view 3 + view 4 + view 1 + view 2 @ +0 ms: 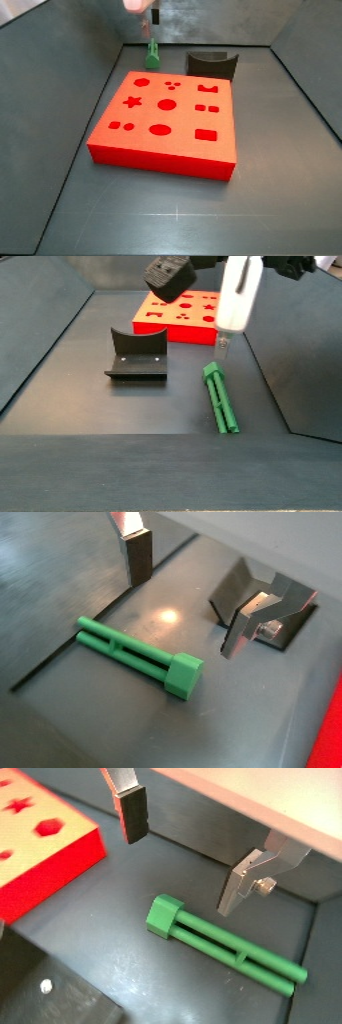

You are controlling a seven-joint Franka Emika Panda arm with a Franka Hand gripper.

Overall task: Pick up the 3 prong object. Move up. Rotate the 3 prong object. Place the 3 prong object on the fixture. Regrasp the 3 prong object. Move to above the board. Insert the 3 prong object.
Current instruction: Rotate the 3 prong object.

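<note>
Hovering pincer (181, 863) over green peg (221, 943)

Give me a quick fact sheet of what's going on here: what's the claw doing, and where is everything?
gripper: open, empty, hovering above the green peg
3 prong object: green, lying flat on the floor, not touched
fixture: dark bracket, standing apart from the peg, nothing on it
board: red, with shaped holes, all unfilled
stage: pickup not yet done

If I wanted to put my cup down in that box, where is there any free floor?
The widest bare floor lies in front of the board, toward the near wall. A narrower strip runs between the fixture and the 3 prong object. It is crowded at the board's far end, where the open pincer hangs just above the green piece.
</note>
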